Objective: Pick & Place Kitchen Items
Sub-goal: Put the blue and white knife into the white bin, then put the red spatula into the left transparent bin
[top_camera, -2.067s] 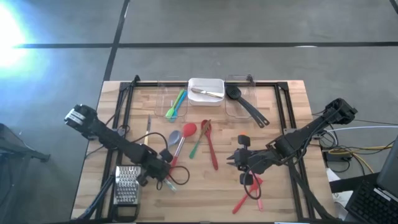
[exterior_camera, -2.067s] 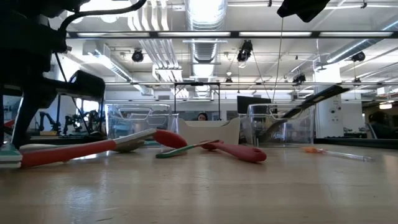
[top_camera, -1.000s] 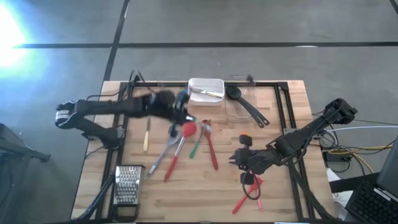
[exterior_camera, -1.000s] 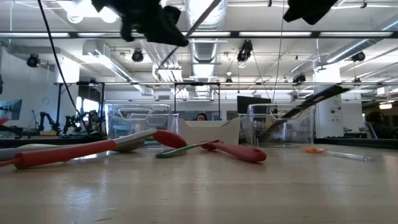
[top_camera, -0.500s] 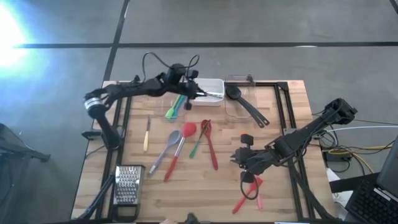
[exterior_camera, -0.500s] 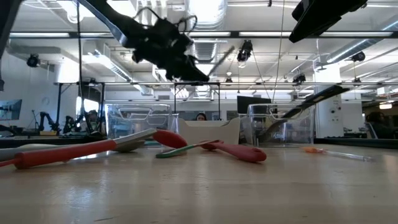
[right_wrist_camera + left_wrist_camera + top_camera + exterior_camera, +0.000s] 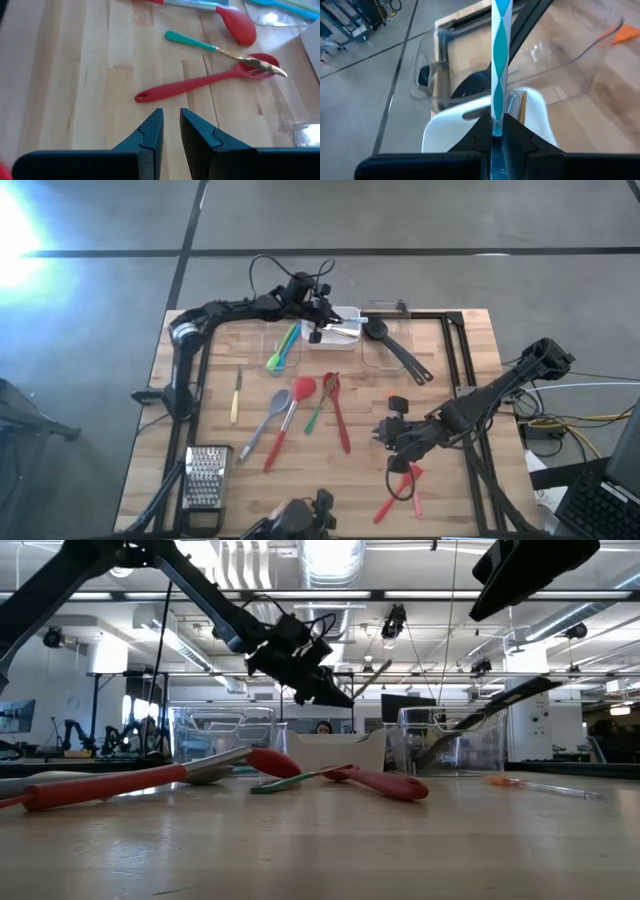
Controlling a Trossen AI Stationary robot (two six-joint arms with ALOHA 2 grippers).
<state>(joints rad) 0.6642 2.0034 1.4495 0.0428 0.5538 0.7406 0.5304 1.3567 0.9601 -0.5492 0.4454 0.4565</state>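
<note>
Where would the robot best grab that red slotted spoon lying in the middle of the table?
Probably mid-handle on the red slotted spoon, coming straight down from above. It lies flat, the handle is slim and straight, and the lower stretch is bare, while near the head the green-handled knife crowds it. The right end effector hovers closest.

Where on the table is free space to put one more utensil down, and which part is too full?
Bare wood lies between the grater and the right gripper, along the near edge. The middle is crowded by the red spoon, grey spoon and red slotted spoon. The white tray is under the left gripper.
</note>
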